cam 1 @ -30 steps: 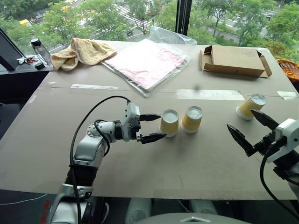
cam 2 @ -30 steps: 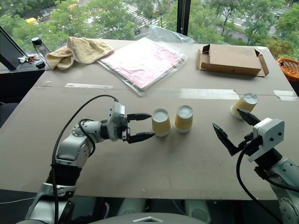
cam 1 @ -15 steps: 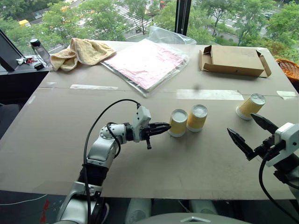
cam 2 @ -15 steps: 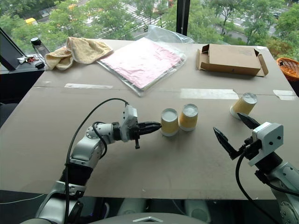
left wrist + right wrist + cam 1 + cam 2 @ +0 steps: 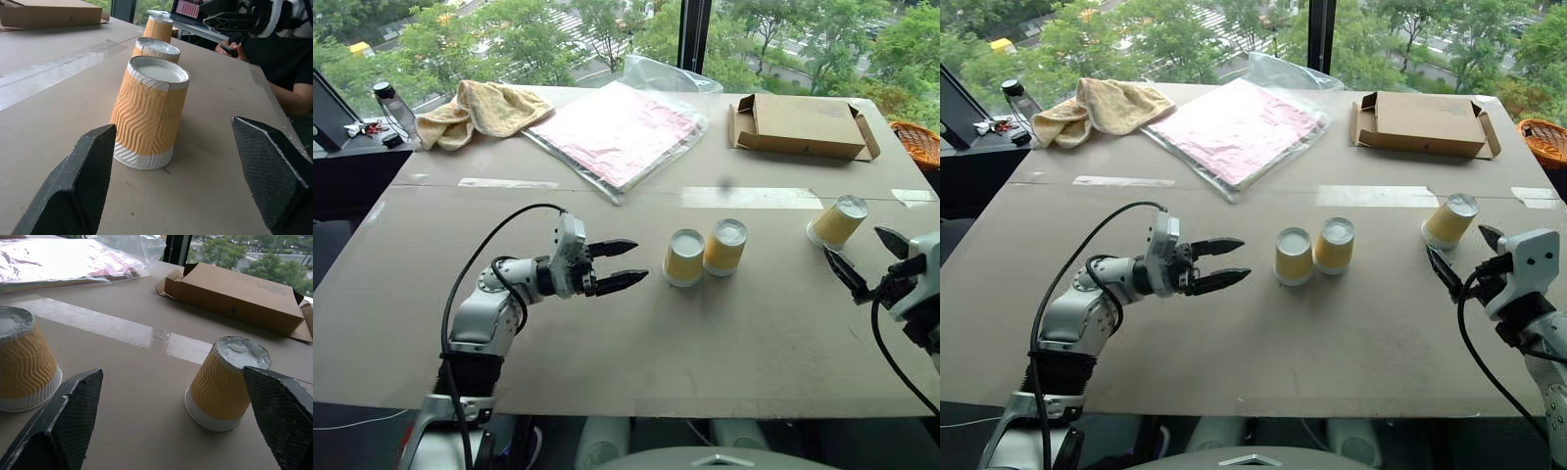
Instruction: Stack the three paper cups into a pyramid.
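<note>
Three paper cups stand upside down on the table: two touching side by side in the middle (image 5: 684, 258) (image 5: 725, 247), the third (image 5: 838, 222) apart at the right, leaning slightly. My left gripper (image 5: 639, 261) is open and level, pointing at the left cup from a short gap away; in the left wrist view that cup (image 5: 149, 112) stands between and beyond the fingers (image 5: 83, 181). To the right, my right gripper (image 5: 854, 245) is open just in front of the third cup (image 5: 225, 382), nothing held.
At the back lie a flat cardboard box (image 5: 803, 127), a plastic bag with pink sheets (image 5: 622, 127) and a yellow towel (image 5: 484, 106). A bottle (image 5: 386, 103) stands far left, an orange basket (image 5: 920, 142) far right. A person's arm (image 5: 288, 93) shows beyond the table.
My left gripper shut, nudged the two middle cups rightward together, then drew back left and opened. My right gripper moved right and forward, up to the third cup.
</note>
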Robot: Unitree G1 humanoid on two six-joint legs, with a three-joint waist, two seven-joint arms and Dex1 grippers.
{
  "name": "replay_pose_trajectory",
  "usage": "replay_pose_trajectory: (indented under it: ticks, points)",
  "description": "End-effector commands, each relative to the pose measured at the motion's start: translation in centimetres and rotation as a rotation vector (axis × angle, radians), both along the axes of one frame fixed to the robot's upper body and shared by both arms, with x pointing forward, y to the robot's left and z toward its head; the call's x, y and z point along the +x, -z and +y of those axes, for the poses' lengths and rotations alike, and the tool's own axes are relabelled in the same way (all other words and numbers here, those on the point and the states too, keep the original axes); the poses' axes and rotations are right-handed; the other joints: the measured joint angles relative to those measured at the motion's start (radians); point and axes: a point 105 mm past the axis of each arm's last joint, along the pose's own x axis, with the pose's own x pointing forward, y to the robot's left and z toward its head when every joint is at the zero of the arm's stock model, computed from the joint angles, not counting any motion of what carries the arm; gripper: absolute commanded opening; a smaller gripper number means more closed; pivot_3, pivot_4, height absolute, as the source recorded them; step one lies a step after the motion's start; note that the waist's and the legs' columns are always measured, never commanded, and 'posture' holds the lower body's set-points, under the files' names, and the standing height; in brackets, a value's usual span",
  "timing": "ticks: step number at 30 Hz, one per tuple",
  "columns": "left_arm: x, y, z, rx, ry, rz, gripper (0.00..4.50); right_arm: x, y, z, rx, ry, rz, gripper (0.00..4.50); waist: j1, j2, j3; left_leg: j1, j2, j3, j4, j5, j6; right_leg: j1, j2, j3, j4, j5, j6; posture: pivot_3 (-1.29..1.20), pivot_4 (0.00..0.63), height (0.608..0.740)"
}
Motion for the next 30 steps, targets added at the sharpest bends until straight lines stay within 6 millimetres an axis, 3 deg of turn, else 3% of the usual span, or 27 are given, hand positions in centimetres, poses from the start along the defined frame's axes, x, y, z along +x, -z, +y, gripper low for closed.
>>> replay_pose_trajectory:
  ticks: [1,9,15,20,22,26,30]
  points:
    - [-1.9,-3.2,-0.5,-0.045,0.085,-0.047,4.46,2.0,-0.5,-1.1,-0.013,0.062,-0.001,4.50,0.004,0.000,0.001,0.000,0.000,0.000,0.000,0.000,0.000,0.000,0.000,0.000,0.000,0.000,0.000,0.00,0.150,0.740]
    - [-3.6,-6.1,-2.0,-0.070,0.124,-0.098,4.46,7.3,0.2,-3.4,0.068,0.178,0.067,4.50,0.002,0.002,0.002,-0.001,0.000,0.000,0.000,0.000,0.000,0.000,0.000,0.000,-0.001,0.002,0.003,0.00,0.150,0.740]
    - [-3.6,-6.2,-2.3,-0.071,0.096,-0.107,4.46,8.8,1.4,-4.6,0.128,0.218,0.120,4.50,0.002,0.002,0.003,-0.001,0.000,0.000,-0.001,0.000,0.000,0.000,0.000,0.000,-0.001,0.002,0.003,0.00,0.150,0.740]
    - [-3.6,-5.9,-2.5,-0.067,0.087,-0.110,4.50,9.1,1.1,-4.3,0.154,0.191,0.102,2.40,0.001,0.003,0.003,-0.001,0.000,0.000,-0.001,0.000,0.000,0.000,0.000,0.000,-0.001,0.002,0.003,0.00,0.150,0.740]
    - [-3.1,-5.7,-2.3,-0.061,0.046,-0.147,4.50,8.9,0.1,-3.9,0.158,0.154,0.065,2.24,0.001,0.004,0.004,-0.001,0.000,0.000,-0.001,0.000,0.000,0.000,0.000,0.000,-0.001,0.002,0.003,0.00,0.150,0.740]
    - [-1.2,-5.0,-0.8,-0.113,-0.110,-0.213,4.50,7.4,-3.6,-0.1,0.163,-0.076,-0.030,2.24,0.002,0.008,0.006,-0.001,0.000,0.000,-0.001,0.000,0.000,0.000,0.000,0.000,-0.001,0.002,0.004,0.00,0.150,0.740]
    - [-1.4,-3.1,1.7,-0.086,-0.122,-0.164,4.50,4.1,-7.6,6.6,0.186,-0.426,-0.059,2.24,-0.005,0.010,0.008,-0.001,0.000,0.000,-0.002,0.000,0.000,-0.001,0.001,0.000,-0.001,0.002,0.004,0.00,0.150,0.740]
